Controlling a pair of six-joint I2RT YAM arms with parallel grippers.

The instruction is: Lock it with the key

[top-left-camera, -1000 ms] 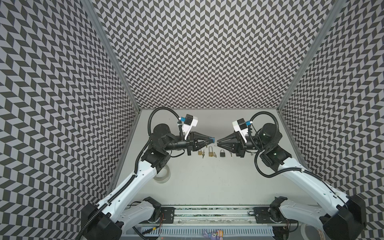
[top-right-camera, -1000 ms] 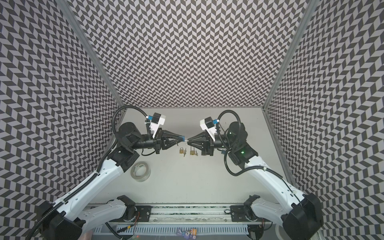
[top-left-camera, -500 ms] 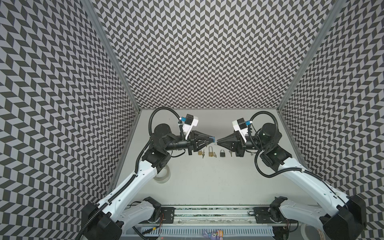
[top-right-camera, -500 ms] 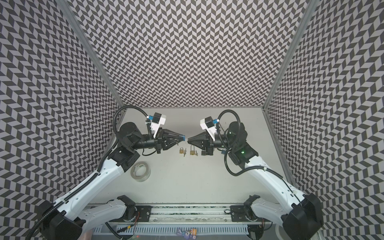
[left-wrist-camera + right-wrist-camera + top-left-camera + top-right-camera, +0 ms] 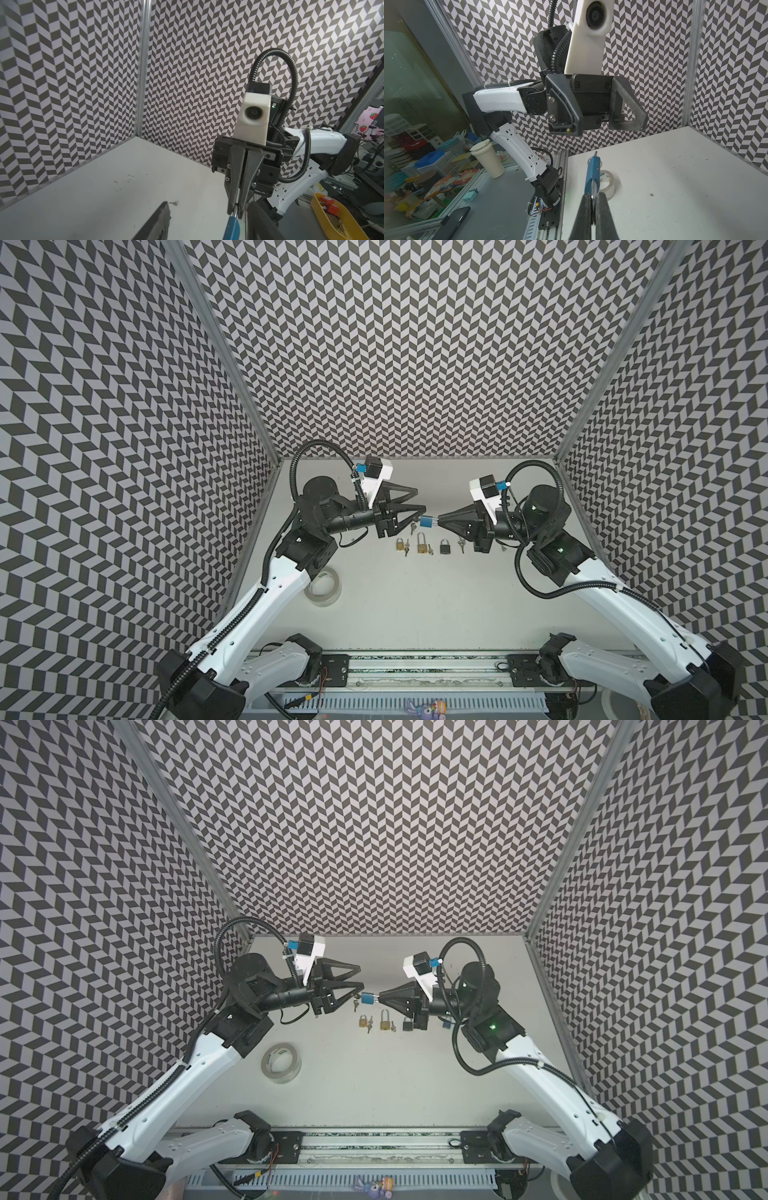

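Holding a blue padlock [image 5: 426, 522] in mid-air above the grey table [image 5: 415, 614], my right claw [image 5: 439, 521] is pinched tight on its silver shackle [image 5: 434, 521] in both top views. My left claw [image 5: 420, 499] faces it with fingers spread apart, gripping nothing, the lower fingertip just beside the lock. A key [image 5: 413, 526] on its ring hangs at the lock's end nearest that claw. On the table below lie a small brass padlock [image 5: 400, 544], a taller brass padlock [image 5: 422, 545] and a black padlock [image 5: 444, 546] in a row, with a tape roll [image 5: 322, 591] near my left arm.

In my left wrist view, my two dark fingers [image 5: 153, 224] stand wide apart. The blue padlock [image 5: 231, 228] sits between them, touching neither, its shackle clamped in my right claw [image 5: 235, 214].

In my right wrist view, my fingers [image 5: 583, 216] press together on the shackle. The lock [image 5: 591, 174] points away, the key [image 5: 595, 154] poking from its far end, towards my spread left claw [image 5: 607, 127].
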